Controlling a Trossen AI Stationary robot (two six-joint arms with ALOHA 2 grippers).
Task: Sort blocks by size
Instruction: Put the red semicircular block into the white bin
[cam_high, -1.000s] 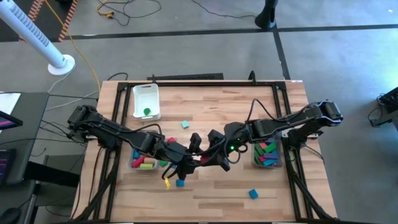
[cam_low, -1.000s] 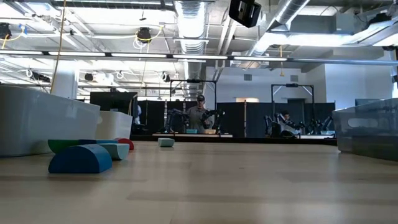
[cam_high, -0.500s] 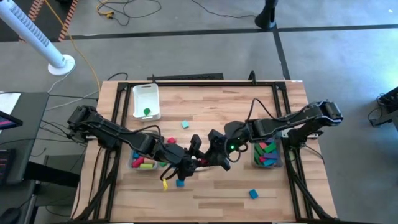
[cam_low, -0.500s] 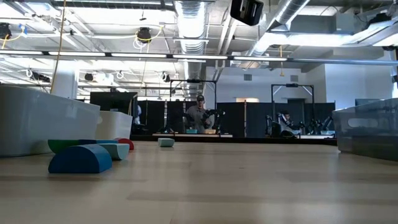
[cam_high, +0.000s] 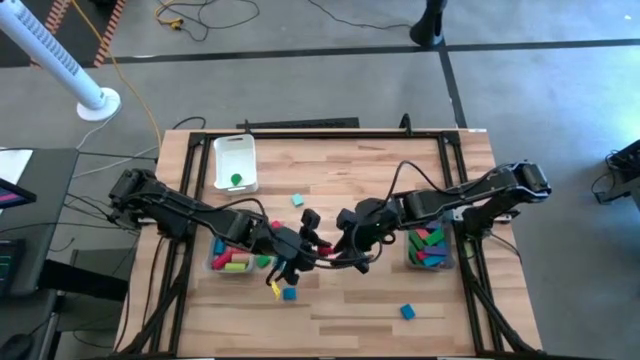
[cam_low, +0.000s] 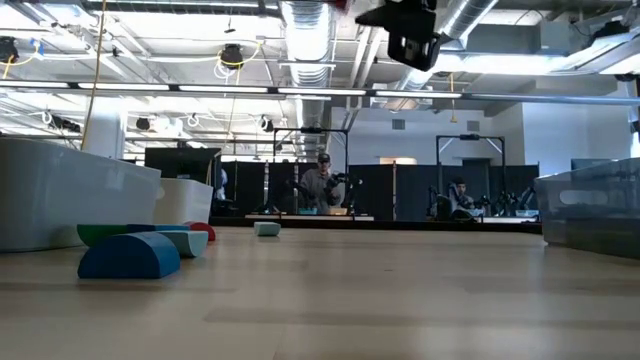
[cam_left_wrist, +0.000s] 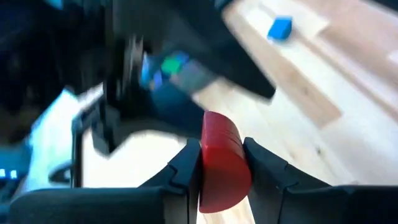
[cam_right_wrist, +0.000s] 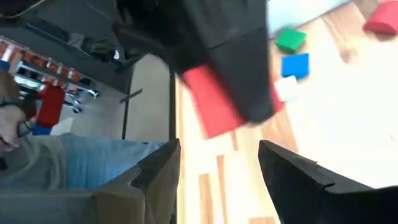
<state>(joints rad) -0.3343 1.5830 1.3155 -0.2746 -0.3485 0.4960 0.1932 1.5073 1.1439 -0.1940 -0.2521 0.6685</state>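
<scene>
Above the middle of the wooden table (cam_high: 380, 170), toward its front edge, the left gripper (cam_left_wrist: 222, 163) is clamped on a red half-round block (cam_left_wrist: 221, 158), flat end facing the right gripper (cam_right_wrist: 217, 165), whose fingers (cam_right_wrist: 292, 171) stand apart around nothing. No writing is legible.

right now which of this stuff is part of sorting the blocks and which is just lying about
Part of the job:
- red block, held by the left gripper
- loose blue blocks
- teal block
- bins with sorted blocks
- right gripper, fingers open
- white tray with a green piece

Lying about:
- floor cables
</scene>
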